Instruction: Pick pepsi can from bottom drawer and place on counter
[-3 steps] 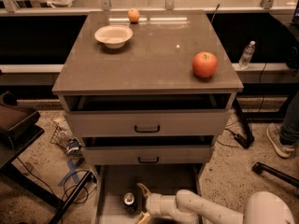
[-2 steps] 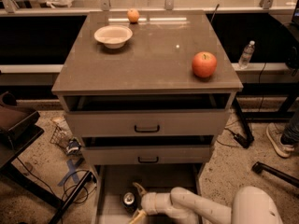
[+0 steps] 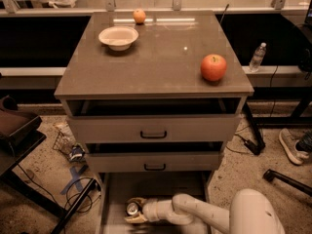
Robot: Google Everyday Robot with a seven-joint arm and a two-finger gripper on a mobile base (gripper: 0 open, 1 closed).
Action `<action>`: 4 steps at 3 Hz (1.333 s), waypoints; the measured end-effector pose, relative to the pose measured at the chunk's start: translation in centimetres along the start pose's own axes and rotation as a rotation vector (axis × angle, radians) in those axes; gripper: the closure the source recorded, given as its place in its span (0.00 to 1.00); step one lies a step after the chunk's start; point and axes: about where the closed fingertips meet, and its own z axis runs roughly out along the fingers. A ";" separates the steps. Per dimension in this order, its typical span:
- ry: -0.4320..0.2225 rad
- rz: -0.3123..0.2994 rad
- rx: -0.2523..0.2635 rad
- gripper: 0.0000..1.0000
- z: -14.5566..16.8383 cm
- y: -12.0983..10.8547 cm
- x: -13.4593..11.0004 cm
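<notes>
The pepsi can (image 3: 131, 208) stands upright on the floor of the pulled-out bottom drawer (image 3: 165, 184), at its left side, with its silver top showing. My gripper (image 3: 135, 210) reaches in from the lower right on a white arm. It is open, with one tan finger behind the can and one in front of it, so the can sits between them. The can rests on the drawer floor. The counter (image 3: 156, 57) is the glossy grey-brown top of the cabinet above.
On the counter are a white bowl (image 3: 118, 37) at back left, a small orange (image 3: 139, 16) at the back and a red apple (image 3: 213, 67) at front right. The two upper drawers are slightly open. Cables and a table leg lie left of the cabinet.
My gripper has moved left along the drawer floor until its fingers stand on either side of the can. The can has not moved.
</notes>
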 end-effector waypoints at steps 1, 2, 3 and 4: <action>-0.002 0.004 -0.004 0.80 0.3 0.2 -0.1; -0.005 0.004 -0.007 1.00 0.3 0.4 -0.3; -0.012 -0.003 0.022 1.00 -2.8 1.1 -4.6; -0.031 0.003 0.102 1.00 -10.1 0.6 -12.1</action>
